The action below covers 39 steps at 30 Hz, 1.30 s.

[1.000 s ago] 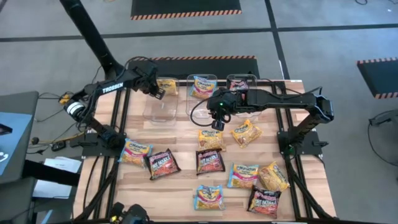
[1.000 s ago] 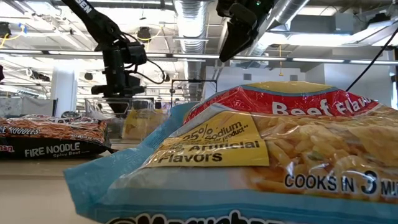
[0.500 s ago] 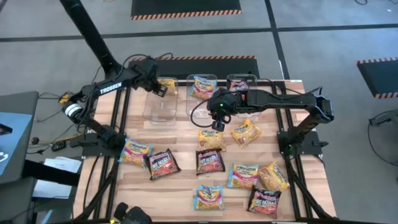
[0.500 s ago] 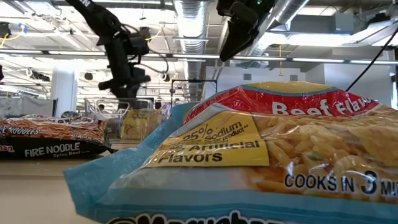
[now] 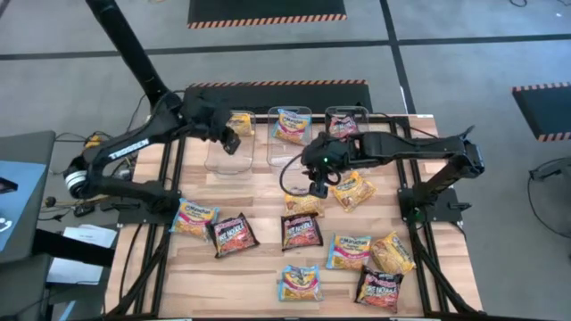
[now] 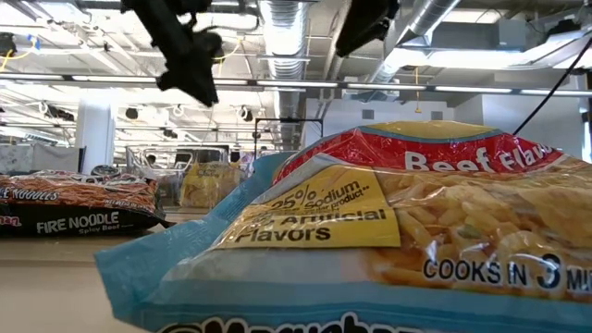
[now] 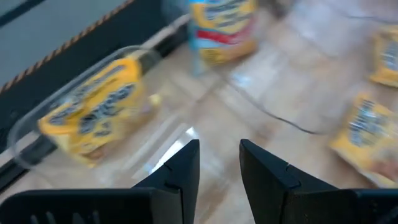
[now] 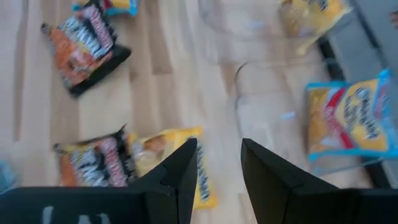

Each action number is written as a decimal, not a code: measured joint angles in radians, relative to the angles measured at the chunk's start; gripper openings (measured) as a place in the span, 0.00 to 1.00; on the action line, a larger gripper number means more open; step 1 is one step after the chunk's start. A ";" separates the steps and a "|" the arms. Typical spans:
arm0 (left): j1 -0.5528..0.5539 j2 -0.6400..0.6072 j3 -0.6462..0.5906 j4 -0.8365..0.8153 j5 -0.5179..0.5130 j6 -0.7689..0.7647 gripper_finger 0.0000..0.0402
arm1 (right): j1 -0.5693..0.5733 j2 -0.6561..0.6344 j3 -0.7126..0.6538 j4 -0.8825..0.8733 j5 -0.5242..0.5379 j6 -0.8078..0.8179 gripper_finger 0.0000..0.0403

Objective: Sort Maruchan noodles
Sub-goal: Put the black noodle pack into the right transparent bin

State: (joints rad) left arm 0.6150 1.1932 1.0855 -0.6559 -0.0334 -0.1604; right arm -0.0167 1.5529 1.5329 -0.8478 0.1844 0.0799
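One yellow-orange packet (image 5: 239, 123), one light blue packet (image 5: 291, 125) and one black-red packet (image 5: 344, 122) each lie apart along the far edge. Two more yellow-orange packets (image 5: 354, 190) lie mid-tabletop. The other packets (image 5: 349, 251), flat and crinkly in all three kinds, lie scattered across the near half.

Right wrist view: empty right gripper above packets and bins

We see the right gripper (image 8: 219, 177) with its two dark fingers (image 8: 180, 177) held a narrow gap apart and nothing between them. Past them, on the wooden table (image 8: 168, 81), lies a yellow packet (image 8: 171, 155), partly hidden by one finger, touching a black-red packet (image 8: 93, 163). A second black-red packet (image 8: 84, 46) lies well apart from these. A light blue and yellow packet (image 8: 348, 118) sits in a clear bin (image 8: 261, 106); another yellow packet (image 8: 311, 15) sits in the neighbouring clear bin (image 8: 236, 25).
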 joint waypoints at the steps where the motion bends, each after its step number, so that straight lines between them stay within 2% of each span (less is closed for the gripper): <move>1: -0.020 -0.017 0.000 -0.011 0.005 -0.002 0.25 | 0.015 0.001 0.003 -0.022 0.000 0.018 0.38; 5: -0.093 -0.067 0.000 -0.057 0.012 -0.035 0.25 | 0.078 0.001 0.010 -0.103 -0.002 0.099 0.41; 11: -0.184 -0.095 0.000 -0.096 0.006 -0.072 0.25 | 0.186 0.006 0.001 -0.203 -0.011 0.216 0.51; 15: -0.229 -0.096 -0.006 -0.093 0.000 -0.080 0.25 | 0.254 0.007 -0.022 -0.272 -0.134 0.290 0.55; 18: -0.255 -0.095 -0.020 -0.098 0.001 -0.081 0.25 | 0.320 0.007 -0.023 -0.332 -0.202 0.367 0.56; 22: -0.272 -0.095 -0.041 -0.097 -0.007 -0.089 0.25 | 0.408 0.007 -0.023 -0.359 -0.240 0.497 0.56; 28: -0.275 -0.095 -0.055 -0.097 -0.010 -0.086 0.25 | 0.544 0.007 -0.023 -0.377 -0.240 0.758 0.56; 34: -0.274 -0.095 -0.055 -0.094 -0.065 -0.058 0.25 | 0.667 0.007 -0.023 -0.454 -0.240 1.055 0.56; 39: -0.274 -0.095 -0.055 -0.094 -0.092 -0.058 0.25 | 0.751 0.007 -0.023 -0.483 -0.240 1.191 0.56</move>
State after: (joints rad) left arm 0.3405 1.0985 1.0302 -0.7502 -0.1249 -0.2182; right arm 0.7342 1.5597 1.5097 -1.3312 -0.0552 1.2708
